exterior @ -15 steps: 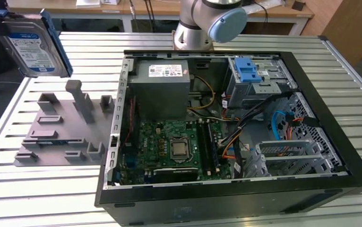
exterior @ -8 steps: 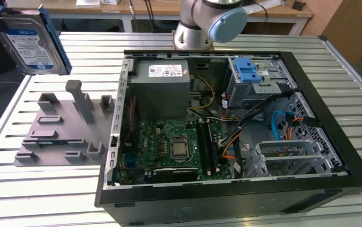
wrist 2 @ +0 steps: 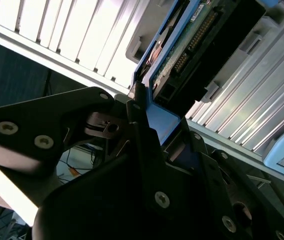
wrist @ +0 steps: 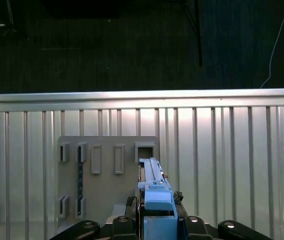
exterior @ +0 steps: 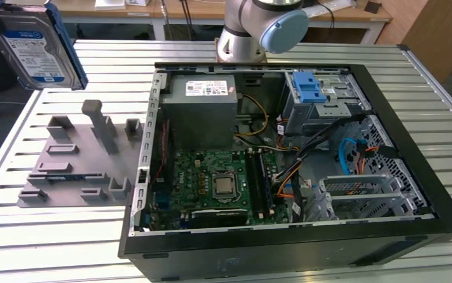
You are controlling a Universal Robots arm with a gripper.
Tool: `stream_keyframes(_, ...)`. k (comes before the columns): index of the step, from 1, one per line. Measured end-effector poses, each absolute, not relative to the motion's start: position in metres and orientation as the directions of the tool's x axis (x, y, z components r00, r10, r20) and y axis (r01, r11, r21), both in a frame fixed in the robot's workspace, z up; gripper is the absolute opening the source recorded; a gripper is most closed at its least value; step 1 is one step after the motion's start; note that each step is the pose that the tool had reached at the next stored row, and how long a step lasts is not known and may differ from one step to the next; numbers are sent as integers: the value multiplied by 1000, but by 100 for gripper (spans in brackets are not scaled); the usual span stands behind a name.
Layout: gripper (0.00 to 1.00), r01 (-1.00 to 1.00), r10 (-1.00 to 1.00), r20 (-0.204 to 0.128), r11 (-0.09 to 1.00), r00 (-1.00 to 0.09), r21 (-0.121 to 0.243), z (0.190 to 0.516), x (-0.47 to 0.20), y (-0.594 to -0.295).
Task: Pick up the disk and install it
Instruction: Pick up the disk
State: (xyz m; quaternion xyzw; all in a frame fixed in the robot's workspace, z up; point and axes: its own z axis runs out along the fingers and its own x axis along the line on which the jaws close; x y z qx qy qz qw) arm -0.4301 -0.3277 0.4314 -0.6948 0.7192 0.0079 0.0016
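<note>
One disk (exterior: 33, 47), blue-railed, clamped edge-on in my jaws and raised clear of the tabletop (exterior: 53, 236), near the grey holder (exterior: 65, 180) and well apart from the open computer case (exterior: 289, 256). Step: pickup done, install pending. I judge the carry calls for clearing the case wall.

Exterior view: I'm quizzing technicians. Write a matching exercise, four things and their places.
1. flat silver disk with blue rails
2. grey plastic fixture plate
3. grey metal power-supply box
4. metal cage, blue latch

A. on the slatted metal table
B. raised above the table
C. in the black computer case, exterior view's right
D. in the case, exterior view's left

Pairs: 1-B; 2-A; 3-D; 4-C
</note>
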Motion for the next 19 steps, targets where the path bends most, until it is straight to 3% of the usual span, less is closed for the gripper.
stream_keyframes(19, 36, -999, -999, -13, 34, -35, 9, 470, -430, -328)
